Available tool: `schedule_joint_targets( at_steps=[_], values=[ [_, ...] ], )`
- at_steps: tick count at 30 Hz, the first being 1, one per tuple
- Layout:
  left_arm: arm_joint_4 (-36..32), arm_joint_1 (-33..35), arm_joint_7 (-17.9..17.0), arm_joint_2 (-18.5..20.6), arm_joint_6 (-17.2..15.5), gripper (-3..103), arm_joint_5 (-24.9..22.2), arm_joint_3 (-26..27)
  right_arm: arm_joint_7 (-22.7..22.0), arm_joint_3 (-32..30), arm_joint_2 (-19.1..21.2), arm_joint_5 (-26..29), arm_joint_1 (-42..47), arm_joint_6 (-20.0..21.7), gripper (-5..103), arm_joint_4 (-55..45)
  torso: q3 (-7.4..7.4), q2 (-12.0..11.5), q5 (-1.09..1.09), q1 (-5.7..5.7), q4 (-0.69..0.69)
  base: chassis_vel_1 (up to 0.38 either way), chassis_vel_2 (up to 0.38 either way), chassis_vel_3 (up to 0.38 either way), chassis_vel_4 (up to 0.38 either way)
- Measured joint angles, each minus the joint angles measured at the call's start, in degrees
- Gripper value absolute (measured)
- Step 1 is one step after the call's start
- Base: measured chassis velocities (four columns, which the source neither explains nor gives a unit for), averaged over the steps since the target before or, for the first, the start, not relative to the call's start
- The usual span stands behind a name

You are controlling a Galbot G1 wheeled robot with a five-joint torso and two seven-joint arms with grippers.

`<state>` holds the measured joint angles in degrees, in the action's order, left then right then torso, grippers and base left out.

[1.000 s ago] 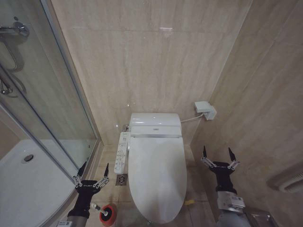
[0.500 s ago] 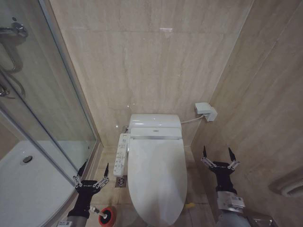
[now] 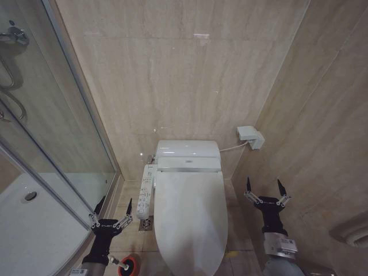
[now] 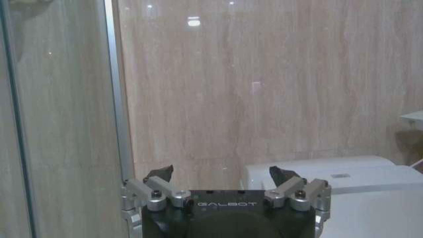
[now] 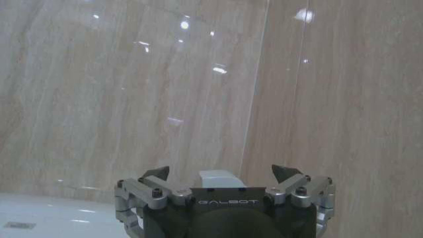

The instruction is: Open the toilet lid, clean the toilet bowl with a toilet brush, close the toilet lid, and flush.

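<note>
- The toilet lid (image 3: pixel 190 221) is down, covering the bowl, straight ahead against the tiled back wall (image 3: pixel 184 86).
- A control panel (image 3: pixel 145 196) runs along the toilet's left side, with a floor drain (image 3: pixel 146 224) just below it.
- The toilet brush (image 3: pixel 127 265) stands in its red holder on the floor, left of the toilet, just beside the left arm.
- The left hand (image 3: pixel 113 206) is held up left of the toilet, near the glass shower door (image 3: pixel 52 126); its fingers are spread wide and hold nothing.
- The right hand (image 3: pixel 264 188) is held up right of the toilet, close to the side wall, fingers also spread wide and empty.
- A small white box (image 3: pixel 250 136) is mounted on the wall near the corner, with a cable leading to the toilet.
</note>
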<state>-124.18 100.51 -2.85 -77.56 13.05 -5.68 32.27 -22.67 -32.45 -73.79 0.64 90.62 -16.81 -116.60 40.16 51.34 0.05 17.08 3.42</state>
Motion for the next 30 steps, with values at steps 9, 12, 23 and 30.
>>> schedule_joint_targets(
  at_steps=[9, 12, 23, 30],
  values=[
    [0.00, 0.00, 0.00, 0.00, 0.00, 98, 0.00, 0.00, 0.00, 0.00, 0.00, 0.00, -0.03, 0.00, 100, 0.00, 0.01, -0.01, 0.00, 0.05, -0.01, -0.024, 0.020, 0.029, -0.021],
    [0.00, -0.01, 0.00, 0.00, 0.00, 98, 0.00, 0.00, 0.00, 0.00, 0.00, 0.00, -0.03, 0.00, 100, 0.00, 0.01, -0.01, -0.01, 0.05, -0.01, 0.000, 0.000, 0.000, 0.000],
    [0.00, 0.00, 0.00, 0.00, 0.00, 98, 0.00, 0.00, 0.00, 0.00, 0.00, 0.00, -0.02, 0.00, 100, 0.00, 0.01, -0.01, -0.01, 0.03, 0.00, 0.076, -0.083, -0.085, 0.090],
    [0.00, 0.01, 0.00, 0.00, 0.00, 98, 0.00, 0.00, 0.00, 0.00, 0.00, 0.00, 0.02, 0.00, 100, 0.00, -0.02, 0.02, 0.00, -0.04, 0.01, 0.177, -0.149, -0.174, 0.173]
  ],
)
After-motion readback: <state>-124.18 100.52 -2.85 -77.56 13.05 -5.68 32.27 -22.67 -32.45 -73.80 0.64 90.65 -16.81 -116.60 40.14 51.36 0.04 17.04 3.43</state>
